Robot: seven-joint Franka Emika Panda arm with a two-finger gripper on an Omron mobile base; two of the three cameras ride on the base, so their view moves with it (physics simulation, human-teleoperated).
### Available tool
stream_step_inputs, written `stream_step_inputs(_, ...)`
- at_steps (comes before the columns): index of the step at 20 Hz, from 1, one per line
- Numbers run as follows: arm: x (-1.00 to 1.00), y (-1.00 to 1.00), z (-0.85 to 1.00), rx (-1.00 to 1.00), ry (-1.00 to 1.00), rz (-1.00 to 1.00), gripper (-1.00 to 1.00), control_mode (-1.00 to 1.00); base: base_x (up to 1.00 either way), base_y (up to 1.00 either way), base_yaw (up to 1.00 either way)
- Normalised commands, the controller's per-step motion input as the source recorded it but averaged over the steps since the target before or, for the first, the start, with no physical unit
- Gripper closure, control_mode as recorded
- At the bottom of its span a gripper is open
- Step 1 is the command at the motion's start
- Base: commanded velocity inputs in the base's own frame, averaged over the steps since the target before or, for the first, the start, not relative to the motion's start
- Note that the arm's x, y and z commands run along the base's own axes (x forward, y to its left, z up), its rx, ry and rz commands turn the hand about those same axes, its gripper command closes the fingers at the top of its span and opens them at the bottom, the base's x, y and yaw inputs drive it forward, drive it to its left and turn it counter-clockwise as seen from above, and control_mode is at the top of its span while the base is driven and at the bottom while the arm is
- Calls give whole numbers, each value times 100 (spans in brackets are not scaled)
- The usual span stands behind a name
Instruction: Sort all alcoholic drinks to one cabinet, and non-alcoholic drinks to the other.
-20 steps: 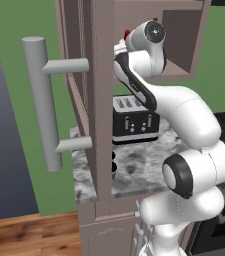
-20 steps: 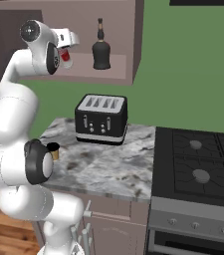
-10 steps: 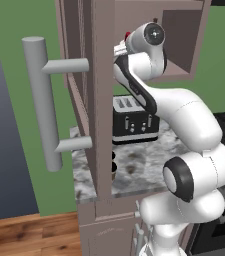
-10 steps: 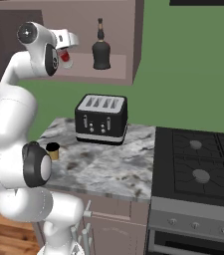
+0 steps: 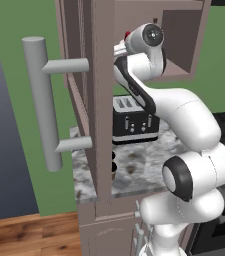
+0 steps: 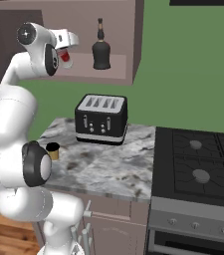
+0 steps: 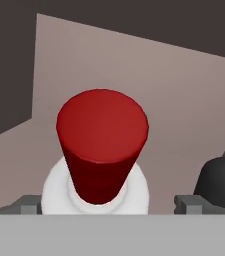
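Slim clear bottle with red cap (image 7: 102, 150): upright on the mauve-brown cabinet shelf (image 6: 116, 67), squarely between the gripper's (image 7: 106, 205) wide-apart fingers (long axis vertical); tall black bottle (image 6: 101, 52) beside.

I see my arm (image 5: 184, 115) reaching up into the open cabinet (image 5: 184, 45) at 12 o'clock; its door (image 5: 91, 100) hangs at 9, toaster (image 5: 134, 120) on the desk (image 5: 134, 170) below.
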Motion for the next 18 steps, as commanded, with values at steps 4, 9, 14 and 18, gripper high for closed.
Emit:
stream_step_inputs(4, 10, 0, 0, 0, 0, -1, -100, -100, 0, 0, 0)
stream_step_inputs(9, 7, 1, 0, 0, 0, -1, -100, -100, 0, 0, 0)
stream_step_inputs(14, 5, 0, 0, 0, 0, -1, -100, -100, 0, 0, 0)
stream_step_inputs(18, 8, 0, 0, 0, 0, -1, -100, -100, 0, 0, 0)
